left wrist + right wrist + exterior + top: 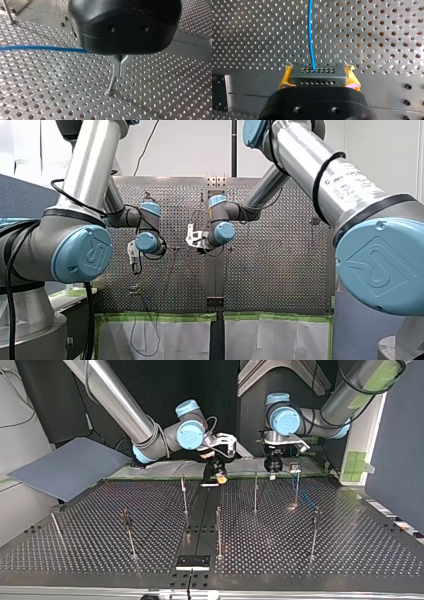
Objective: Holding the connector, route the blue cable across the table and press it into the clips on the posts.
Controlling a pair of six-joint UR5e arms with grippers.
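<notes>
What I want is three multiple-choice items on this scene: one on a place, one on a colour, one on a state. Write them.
1. Where is the connector? A lying loose; B in a clip on a post; C between my right gripper's pads.
2. What colour are those pads? A yellow; B white; C green.
3. How is my right gripper? A open; B shut on the connector; C shut on nothing.

1 C: the right wrist view shows a pad at each end of the connector.
2 A: both pads show yellow there.
3 B: the pads press the connector's two ends, and the blue cable runs out ahead of it.
</notes>
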